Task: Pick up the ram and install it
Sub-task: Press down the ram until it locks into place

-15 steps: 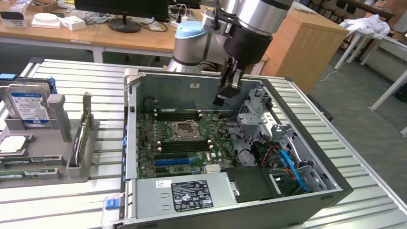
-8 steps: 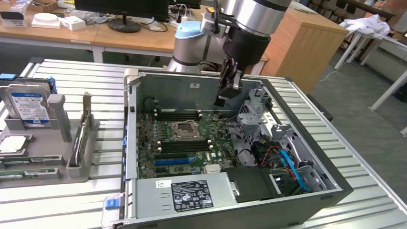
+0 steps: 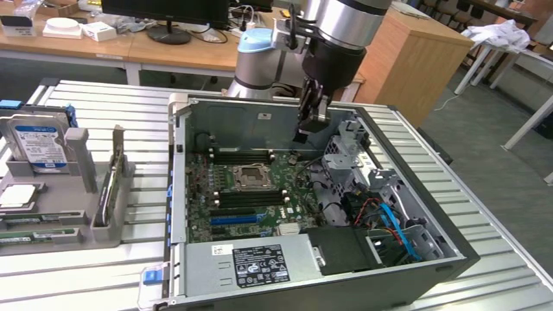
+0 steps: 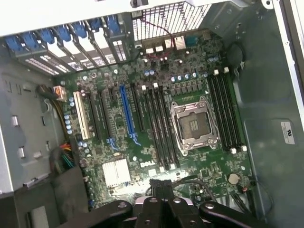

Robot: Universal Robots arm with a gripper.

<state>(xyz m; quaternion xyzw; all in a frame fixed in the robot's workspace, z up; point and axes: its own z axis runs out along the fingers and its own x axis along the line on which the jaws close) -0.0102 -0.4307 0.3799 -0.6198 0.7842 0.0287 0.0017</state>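
While your gripper (image 3: 302,133) hovers fully shut, holding nothing, set it square over the ram slots (image 4: 161,128).

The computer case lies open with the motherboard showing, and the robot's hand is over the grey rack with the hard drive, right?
No. The hand is over the open computer case, above the motherboard, not over the grey rack with the hard drive; the exterior view shows it.

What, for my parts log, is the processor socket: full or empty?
Empty: the processor socket shows bare contacts, no chip or cooler.
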